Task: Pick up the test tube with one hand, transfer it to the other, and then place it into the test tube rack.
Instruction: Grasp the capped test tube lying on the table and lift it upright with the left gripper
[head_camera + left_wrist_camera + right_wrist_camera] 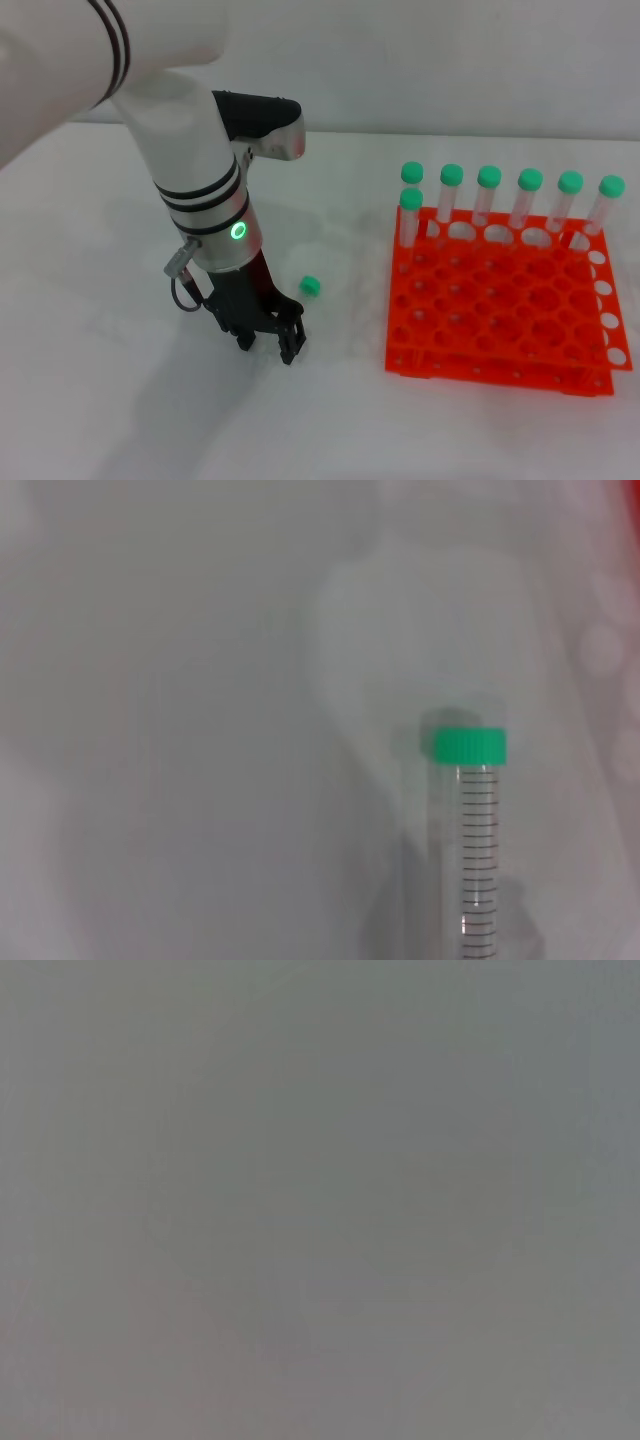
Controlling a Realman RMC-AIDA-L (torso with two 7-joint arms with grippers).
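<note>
Your white cylindrical left arm carries black bands, a green ring light, perhaps a grey cable, and black-fingered left gripper.

Head view: the left tool stands fingertips down on the white worktop. The clear body of the test tube barely shows against the white; only its green cap reads. Whether the fingers grip it cannot be told.

Left wrist view: the tube runs off the picture's edge, pointed tip cut off. The tool's own fingers do not show.

Right wrist view: flat grey blur, nothing identifiable. The right tool appears in no view.

The left arm's upper part is cut by the head view's edge.
</note>
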